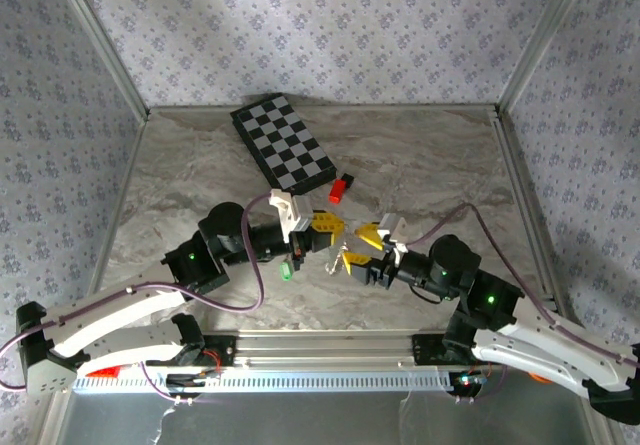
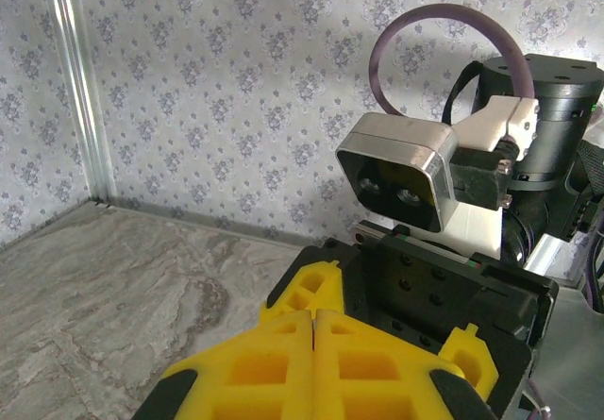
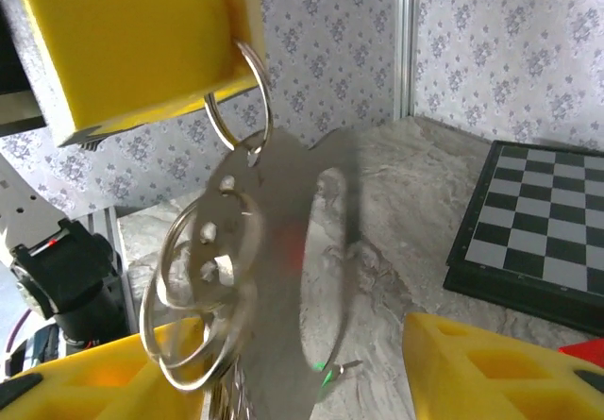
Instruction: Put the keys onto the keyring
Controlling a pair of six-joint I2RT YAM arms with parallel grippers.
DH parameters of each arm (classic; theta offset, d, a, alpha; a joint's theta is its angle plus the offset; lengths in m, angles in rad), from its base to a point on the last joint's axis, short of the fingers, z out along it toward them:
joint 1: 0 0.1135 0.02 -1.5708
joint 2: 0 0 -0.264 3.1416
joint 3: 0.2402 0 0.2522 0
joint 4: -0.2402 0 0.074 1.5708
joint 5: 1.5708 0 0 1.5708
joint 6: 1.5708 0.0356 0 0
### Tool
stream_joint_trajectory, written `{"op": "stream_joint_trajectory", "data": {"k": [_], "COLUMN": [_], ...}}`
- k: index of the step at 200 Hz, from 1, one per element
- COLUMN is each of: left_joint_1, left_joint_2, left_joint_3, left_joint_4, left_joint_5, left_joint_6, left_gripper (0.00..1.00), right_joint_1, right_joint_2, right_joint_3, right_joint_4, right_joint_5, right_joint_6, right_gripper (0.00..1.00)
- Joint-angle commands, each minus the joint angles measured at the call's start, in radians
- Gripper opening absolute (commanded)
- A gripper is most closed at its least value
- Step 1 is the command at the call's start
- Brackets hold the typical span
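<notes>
Hanging from the left gripper (image 2: 314, 318), jaws clamped, the silvery metal keyring (image 3: 226, 241) must be held steady; right gripper (image 1: 362, 249) jaws spread wide.

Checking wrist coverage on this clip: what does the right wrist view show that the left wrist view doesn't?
Right wrist, not left: keyring hanging from the left gripper, checkerboard, red block, a green speck, likely the key. Left wrist, not right: the right arm's camera and purple cable. Both: table, wallpaper, yellow fingers.
</notes>
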Motion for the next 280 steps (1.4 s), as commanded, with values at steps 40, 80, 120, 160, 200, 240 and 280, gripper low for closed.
{"op": "stream_joint_trajectory", "data": {"k": [40,80,120,160,200,240,280], "left_joint_1": [-0.009,-0.012,-0.015,-0.015,-0.016,-0.028,-0.043], "left_joint_2": [-0.013,-0.015,-0.017,-0.015,-0.016,-0.001,0.026], "left_joint_3": [0.031,0.032,0.031,0.028,0.022,0.018,0.012], "left_joint_4": [0.036,0.035,0.035,0.039,0.027,0.002,-0.004], "left_joint_5": [-0.003,-0.009,-0.011,-0.02,-0.064,-0.146,-0.197], "left_joint_6": [0.01,0.009,0.007,0.007,0.012,0.051,0.082], "left_gripper": [0.0,0.0,0.0,0.0,0.0,0.0,0.0], "right_joint_1": [0.014,0.021,0.029,0.045,0.079,0.133,0.17], "right_joint_2": [0.034,0.047,0.051,0.053,0.056,0.046,0.045], "right_joint_3": [0.004,-0.003,0.002,0.001,0.008,0.002,0.003], "right_joint_4": [0.072,0.091,0.092,0.095,0.08,0.093,0.099], "right_joint_5": [0.018,0.026,0.06,0.089,0.138,0.221,0.304], "right_joint_6": [-0.01,-0.015,-0.015,-0.02,-0.043,-0.077,-0.093], "right_gripper": [0.52,0.41,0.25,0.18,0.02,0.0,0.0]}}
